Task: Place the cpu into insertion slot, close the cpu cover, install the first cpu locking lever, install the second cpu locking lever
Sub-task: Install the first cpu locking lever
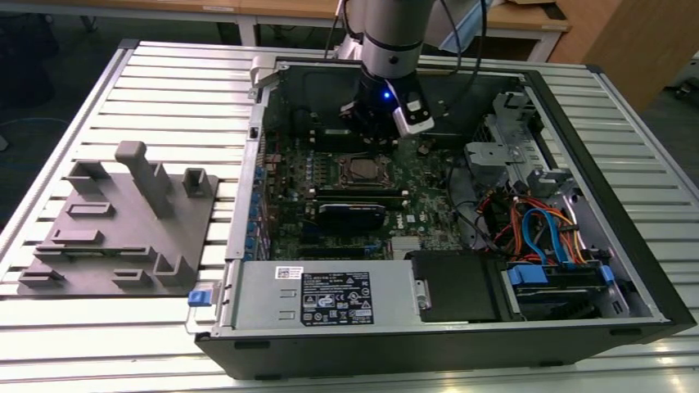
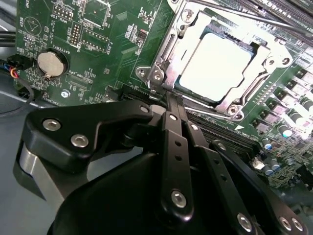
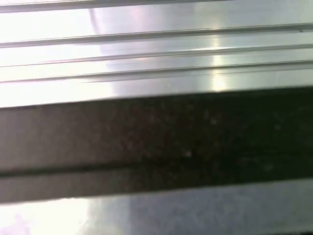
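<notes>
In the second wrist view the cpu (image 2: 215, 63), a square chip with a bright silvery top, lies in the insertion slot (image 1: 359, 158) on the green motherboard (image 2: 112, 49). The cpu cover (image 2: 191, 27), a silvery frame, lies flat around the cpu. A thin metal lever rod (image 2: 254, 18) runs along one side of the socket. My gripper (image 2: 173, 100) is shut with nothing between its black fingers (image 2: 168, 127), and its tips are right at a corner of the cover. In the exterior view my gripper (image 1: 377, 131) hangs inside the open case, just behind the socket.
The motherboard sits in an open computer case (image 1: 611, 246) on a slatted metal table (image 1: 164, 82). A coin battery (image 2: 49, 63) and long memory slots (image 2: 230, 134) lie near the socket. Cables (image 1: 535, 229), drive bays and a power supply (image 1: 322, 295) fill the case. A grey fixture plate (image 1: 120, 221) lies at the exterior view's left.
</notes>
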